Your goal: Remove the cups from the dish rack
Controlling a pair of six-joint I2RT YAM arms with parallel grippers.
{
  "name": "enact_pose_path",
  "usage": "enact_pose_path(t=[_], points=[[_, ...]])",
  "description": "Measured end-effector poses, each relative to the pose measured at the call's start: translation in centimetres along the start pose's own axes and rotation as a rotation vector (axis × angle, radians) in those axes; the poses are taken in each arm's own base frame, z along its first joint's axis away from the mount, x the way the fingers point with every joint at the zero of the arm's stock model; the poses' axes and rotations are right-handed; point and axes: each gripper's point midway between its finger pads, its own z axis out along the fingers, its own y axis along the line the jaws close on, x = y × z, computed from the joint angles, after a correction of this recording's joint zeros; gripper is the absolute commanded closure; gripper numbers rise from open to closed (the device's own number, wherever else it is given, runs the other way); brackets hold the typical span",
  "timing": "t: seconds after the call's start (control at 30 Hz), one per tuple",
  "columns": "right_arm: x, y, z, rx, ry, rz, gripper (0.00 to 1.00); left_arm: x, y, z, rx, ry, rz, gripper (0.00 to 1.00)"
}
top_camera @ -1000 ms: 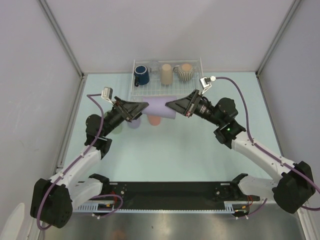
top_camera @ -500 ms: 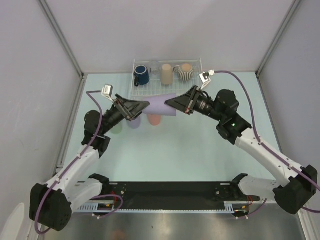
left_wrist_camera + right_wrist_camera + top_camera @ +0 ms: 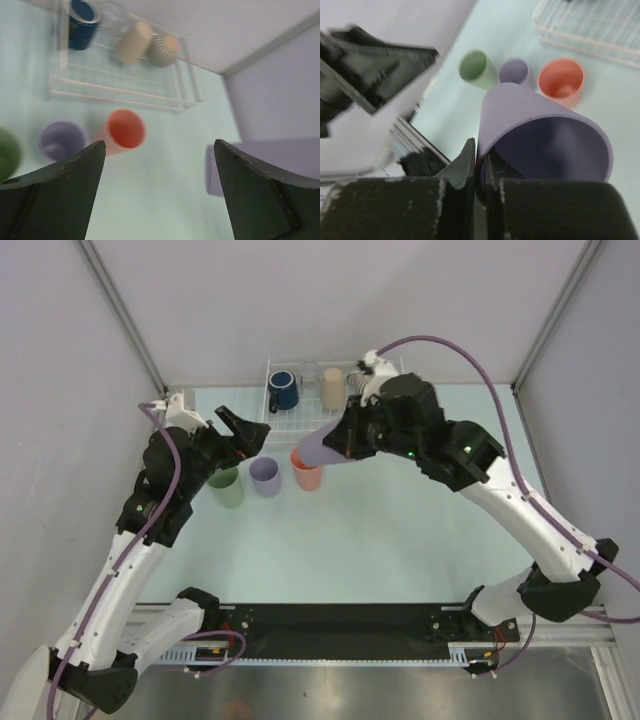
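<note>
Lavender cup [image 3: 545,135] hung, rim clenched between the right gripper's [image 3: 480,150] fingers; the left gripper [image 3: 157,147] gaped empty; just beyond its fingers stood a green cup [image 3: 7,155], a lavender twin [image 3: 60,142] and a salmon cup [image 3: 122,132]; four more cups [image 3: 132,42] sat farther off in the dish rack [image 3: 115,90], so half seemed left.

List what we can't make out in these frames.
- Top view: the right arm covers most of the ribbed mug, which is blurred in the left wrist view.
- Left wrist view: the clear cup is blurred and cut by the top edge; the top view shows it too faintly.
- Left wrist view: the left edge cuts the green cup.
- Right wrist view: the top edge cuts the dish rack, so its contents are out of frame.
</note>
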Motion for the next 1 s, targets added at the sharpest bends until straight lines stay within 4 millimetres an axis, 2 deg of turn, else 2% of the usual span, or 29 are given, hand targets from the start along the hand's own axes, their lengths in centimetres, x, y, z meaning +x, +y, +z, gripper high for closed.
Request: enact_pose_path(t=[0.17, 0.23, 0.33, 0.5, 0.7, 0.87, 1.0], points=[[6.9, 1.5, 2.1, 0.143, 0.204, -0.160, 1.00, 0.3, 5.5, -1.7, -0.276, -0.012, 0.081, 0.05], [9.4, 2.1, 2.4, 0.186, 0.275, -0.226, 1.00, 0.2, 6.6, -2.7, -0.333, -0.020, 0.104, 0.05], [11.7, 2.2, 2.6, 0.247, 0.345, -0.298, 1.00, -0.2, 7.4, -4.0, -0.381, -0.044, 0.119, 0.05], [13.2, 0.6, 3.6, 0.339, 0.388, -0.359, 1.00, -0.4, 8.3, -5.0, -0.429, -0.063, 0.127, 0.05], [13.6, 0.4, 5.4, 0.335, 0.360, -0.390, 1.00, 0.0, 9.1, -5.8, -0.462, -0.055, 0.136, 0.05], [15.2, 0.9, 9.0, 0.303, 0.360, -0.402, 1.00, 0.2, 9.0, -6.2, -0.458, -0.051, 0.136, 0.04], [18.0, 0.7, 12.3, 0.293, 0.410, -0.421, 1.00, 0.0, 9.1, -6.7, -0.468, -0.065, 0.128, 0.04]])
